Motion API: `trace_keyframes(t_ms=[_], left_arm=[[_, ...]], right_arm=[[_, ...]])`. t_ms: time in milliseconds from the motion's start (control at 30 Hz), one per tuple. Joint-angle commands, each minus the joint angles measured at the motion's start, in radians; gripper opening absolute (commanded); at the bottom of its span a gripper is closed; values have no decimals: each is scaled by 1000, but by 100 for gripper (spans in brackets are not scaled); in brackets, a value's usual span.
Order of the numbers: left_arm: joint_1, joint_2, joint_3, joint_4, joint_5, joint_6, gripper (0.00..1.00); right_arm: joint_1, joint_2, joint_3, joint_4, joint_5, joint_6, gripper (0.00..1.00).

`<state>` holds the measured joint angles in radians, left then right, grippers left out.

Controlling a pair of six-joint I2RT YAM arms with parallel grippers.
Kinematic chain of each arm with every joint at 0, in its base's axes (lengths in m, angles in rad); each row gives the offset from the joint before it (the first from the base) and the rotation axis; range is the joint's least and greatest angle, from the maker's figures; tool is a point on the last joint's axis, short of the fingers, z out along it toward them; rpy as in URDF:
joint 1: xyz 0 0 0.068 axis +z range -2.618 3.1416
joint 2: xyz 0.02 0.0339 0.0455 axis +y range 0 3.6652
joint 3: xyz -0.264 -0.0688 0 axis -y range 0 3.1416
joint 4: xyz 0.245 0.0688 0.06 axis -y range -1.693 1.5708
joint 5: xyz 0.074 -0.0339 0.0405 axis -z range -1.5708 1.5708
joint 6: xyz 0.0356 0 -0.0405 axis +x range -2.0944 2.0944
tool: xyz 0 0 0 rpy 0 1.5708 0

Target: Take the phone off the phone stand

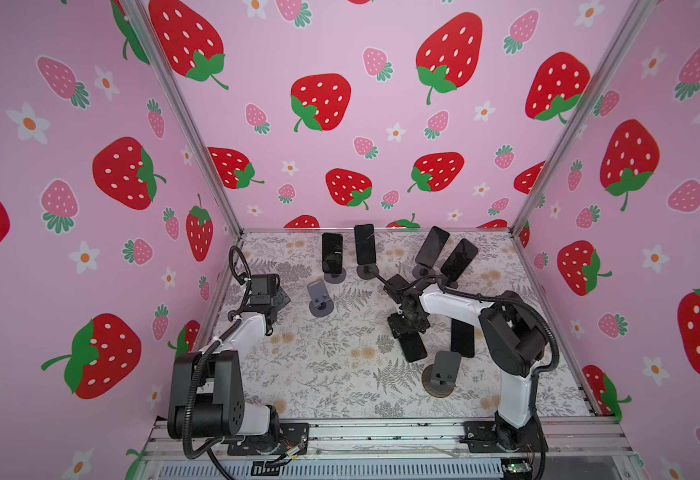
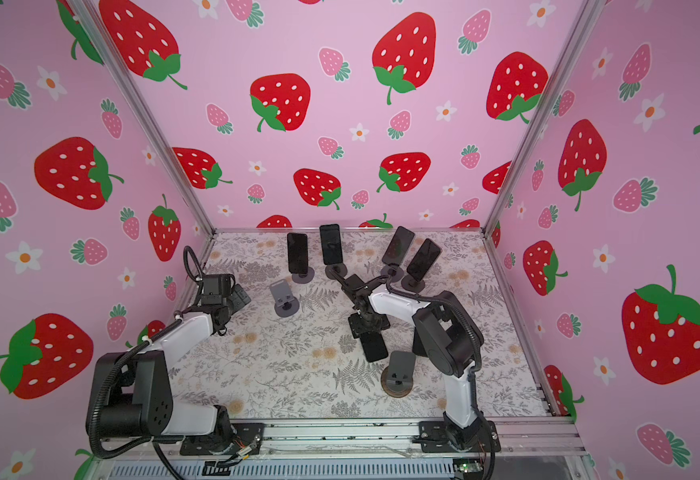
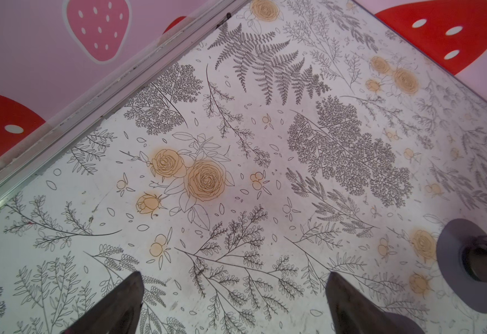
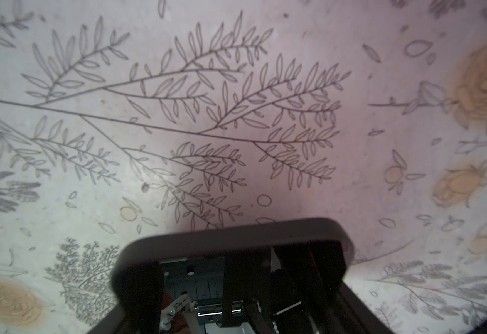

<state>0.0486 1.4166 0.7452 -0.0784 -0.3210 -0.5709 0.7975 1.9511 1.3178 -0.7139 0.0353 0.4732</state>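
**Right tool grips a phone low over the tabletop; left tool open and idle**

Nearest the front, right of centre, the near stand sits empty on a brown disc on the floral tabletop. Just beyond it the right tool points down with its jaws closed on the phone. The phone is off any stand, and its free end angles toward the front. The right wrist view shows the phone jutting out low over the tabletop, its dark glass mirroring the tool. I cannot tell whether it touches the surface. Beside it, toward the right arm, a flat phone lies on the tabletop, partly hidden by that arm.

Further back on the left, the left tool hangs near the tabletop's left edge, jaws spread wide and holding nothing. In its wrist view the left tool has bare tabletop between its fingertips. Near it stands the grey stand, also empty.

Along the back, four phones lean on round-based stands: leftmost phone, second phone, third phone and rightmost phone. The last two tilt rightward.
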Motion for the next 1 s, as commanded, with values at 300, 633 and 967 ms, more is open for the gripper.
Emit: trace_keyframes(t_ms=[300,633,967], left_arm=[[4,22,38,-6,-9,-4,99],[4,13,30,-4,-15,-10,99],[5,12,36,-27,-30,-17,99]], right_arm=[[-4,33,-77,72,-12,-13,70],[-4,49,-86,77,11,-16,72],[-4,61,-96,83,1,-12,76]])
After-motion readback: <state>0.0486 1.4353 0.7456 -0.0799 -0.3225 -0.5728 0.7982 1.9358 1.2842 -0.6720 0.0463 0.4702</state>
